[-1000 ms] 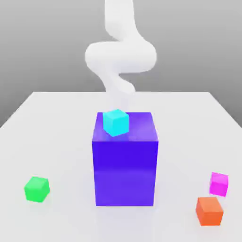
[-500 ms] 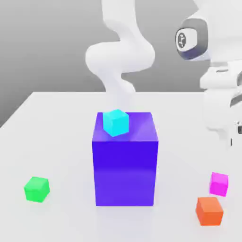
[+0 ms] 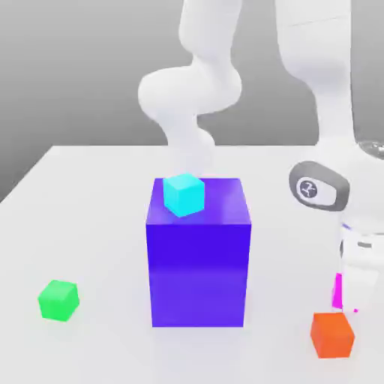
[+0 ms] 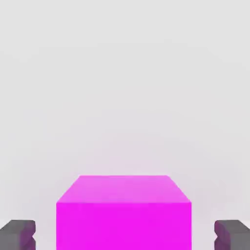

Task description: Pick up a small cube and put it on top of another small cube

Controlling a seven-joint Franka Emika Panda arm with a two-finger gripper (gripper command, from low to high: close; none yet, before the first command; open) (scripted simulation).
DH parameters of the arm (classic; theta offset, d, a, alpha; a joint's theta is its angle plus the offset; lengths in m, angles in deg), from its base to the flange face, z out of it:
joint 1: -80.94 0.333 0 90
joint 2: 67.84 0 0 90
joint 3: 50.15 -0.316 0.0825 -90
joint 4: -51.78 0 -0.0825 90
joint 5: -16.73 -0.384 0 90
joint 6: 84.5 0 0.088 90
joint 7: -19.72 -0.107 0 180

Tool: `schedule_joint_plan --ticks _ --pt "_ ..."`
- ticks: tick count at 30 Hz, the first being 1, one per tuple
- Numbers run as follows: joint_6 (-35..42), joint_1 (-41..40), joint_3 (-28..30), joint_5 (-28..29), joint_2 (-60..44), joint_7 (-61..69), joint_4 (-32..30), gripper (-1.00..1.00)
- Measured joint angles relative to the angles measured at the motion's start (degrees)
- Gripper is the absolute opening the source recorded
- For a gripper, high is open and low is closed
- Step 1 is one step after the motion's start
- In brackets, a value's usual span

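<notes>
Magenta cube (image 4: pixel 123 212) sits on the table (image 3: pixel 90 225) between my gripper (image 4: pixel 124 234) fingers (image 4: pixel 18 233); gaps either side, nothing gripped. Orange cube (image 3: pixel 332 334) just beside it. Big blue-purple block (image 3: pixel 198 262), topped by a cyan cube (image 3: pixel 184 193), stands between it and the green cube (image 3: pixel 58 300). Four small cubes, one block.

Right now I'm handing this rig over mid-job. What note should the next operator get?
End effector: open, straddling the magenta cube, with a gap on each side.
Magenta cube: on the table, exterior view's right, beside the orange cube.
Green cube: on the table, exterior view's left, nothing on it.
Done: lined up for the grasp.
Left: close, lift, carry, set on green cube.
</notes>
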Motion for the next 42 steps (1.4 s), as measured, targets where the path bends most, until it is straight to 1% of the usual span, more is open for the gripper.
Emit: schedule_joint_plan --ticks 4,9,11,13,19,25,29,31,32,34,36,39,40,42 --pt "0.1 0.1 0.1 -0.1 0.1 0.0 0.0 -1.00" --pt "7.2 -2.7 -3.8 -5.3 9.2 4.0 -2.0 -1.00" --pt "8.5 -3.6 -4.7 -7.2 11.4 6.2 -0.3 -1.00" --pt "9.4 -6.9 -2.6 -8.4 12.9 7.8 0.7 -1.00" --pt "11.4 -19.7 6.9 -10.7 16.6 11.3 0.9 -1.00" --pt "13.9 -38.6 15.8 -13.0 20.2 14.9 1.4 -1.00" --pt "15.7 -52.4 20.2 -14.6 22.2 17.1 1.0 -1.00" --pt "16.3 -58.7 20.3 -13.4 22.5 15.5 -2.0 -1.00" --pt "16.6 -60.1 20.0 -12.7 22.5 14.6 -3.7 -1.00" --pt "15.0 -61.7 18.7 -13.3 20.6 14.7 -4.7 -1.00" --pt "12.4 -60.3 17.1 -14.4 17.8 15.4 -4.8 -1.00" --pt "8.0 -60.7 15.8 -16.8 13.0 17.1 -4.7 -1.00" --pt "6.6 -61.1 15.3 -17.5 11.5 17.6 -4.7 1.00" --pt "6.6 -61.1 15.3 -17.5 11.5 17.6 -4.7 1.00"
